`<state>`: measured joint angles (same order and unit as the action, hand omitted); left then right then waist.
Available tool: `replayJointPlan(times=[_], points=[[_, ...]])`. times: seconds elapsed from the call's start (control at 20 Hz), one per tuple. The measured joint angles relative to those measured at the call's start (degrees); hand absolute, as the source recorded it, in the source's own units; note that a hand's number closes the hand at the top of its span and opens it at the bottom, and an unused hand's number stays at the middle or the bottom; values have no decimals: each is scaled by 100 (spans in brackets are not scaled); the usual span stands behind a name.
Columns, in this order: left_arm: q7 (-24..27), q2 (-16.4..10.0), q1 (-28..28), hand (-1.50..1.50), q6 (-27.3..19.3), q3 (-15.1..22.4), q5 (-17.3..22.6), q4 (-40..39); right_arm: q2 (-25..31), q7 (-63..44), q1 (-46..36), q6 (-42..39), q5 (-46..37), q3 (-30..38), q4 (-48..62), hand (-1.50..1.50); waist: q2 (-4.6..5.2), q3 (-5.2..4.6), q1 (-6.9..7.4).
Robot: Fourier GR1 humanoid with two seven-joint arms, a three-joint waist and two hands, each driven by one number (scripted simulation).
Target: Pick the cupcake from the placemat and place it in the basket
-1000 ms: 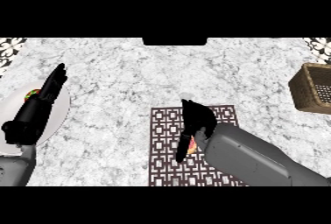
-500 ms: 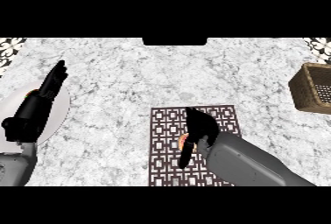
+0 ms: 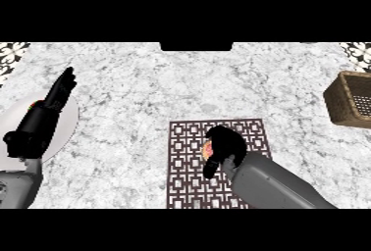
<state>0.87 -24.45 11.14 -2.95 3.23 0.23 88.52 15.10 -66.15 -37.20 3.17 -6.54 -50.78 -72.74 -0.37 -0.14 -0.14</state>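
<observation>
Nearest me, my right hand (image 3: 226, 144) sits over the middle of the placemat (image 3: 188, 186), fingers curled down round the cupcake (image 3: 208, 148) with the thumb on its near side. Only a sliver of pink and orange shows at the hand's left edge; the rest is hidden. I cannot tell whether it is off the mat yet.

Handling, as judged: light, soft on top, a thin paper base — easily crushed or smeared, and apt to tip. Hold belongs low on the sides, around the wrapper, clear of the topping, and it should be kept upright through the carry.

Left side: my left hand (image 3: 47, 110) rests flat and open, fingers straight, over a plate (image 3: 66, 128) at the edge of the bench (image 3: 145, 88). No part in this step.

Farthest, at the right edge: the basket (image 3: 351, 98), well apart from the mat — a long carry across bare marble, ending in a lowering over its rim.
</observation>
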Motion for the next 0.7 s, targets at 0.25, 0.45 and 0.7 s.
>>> replayJointPlan(times=[0.25, 0.45, 0.7], points=[[85, 68, -39, 0, 74, -70, -59, -70, -198, 71, 61, -28, -475, 149, 179, 150, -37, -33, -4], [-4, 179, -25, 0, 45, -66, -152, 31, -235, 286, 107, -108, -798, 259, 302, 150, -61, -39, 7], [10, 218, -96, 0, 82, -133, -194, 16, 398, 906, 279, -320, -1098, 414, 180, 150, -48, -9, -30]])
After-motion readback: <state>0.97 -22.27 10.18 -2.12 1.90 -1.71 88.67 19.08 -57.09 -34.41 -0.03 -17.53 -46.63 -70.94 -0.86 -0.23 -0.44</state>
